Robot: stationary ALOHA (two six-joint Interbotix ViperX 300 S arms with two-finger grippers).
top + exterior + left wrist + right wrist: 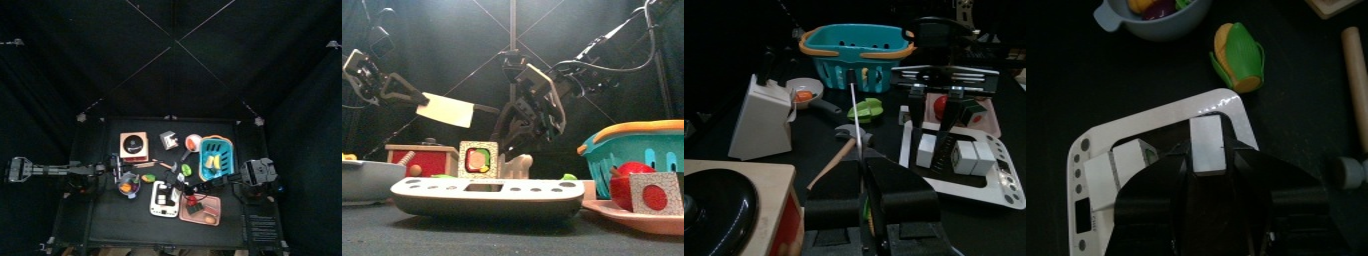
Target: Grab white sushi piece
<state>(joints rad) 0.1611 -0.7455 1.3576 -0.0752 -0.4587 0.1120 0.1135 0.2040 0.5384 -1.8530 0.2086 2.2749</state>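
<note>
The white sushi piece [1209, 146] sits clamped in the right gripper [1209, 160], over the white scale [1106, 170] near the table's front. The left gripper [862, 195], jaws together, hovers at the table's left.

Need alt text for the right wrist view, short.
The right claw is shut on a white sushi piece above a white kitchen scale on the dark table. Beyond lie a toy corn cob and a grey bowl.

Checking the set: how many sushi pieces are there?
4: a white one in the right pincer at the scale, two beside it, a red-centred one on the pink tray. Others may be hidden.
</note>
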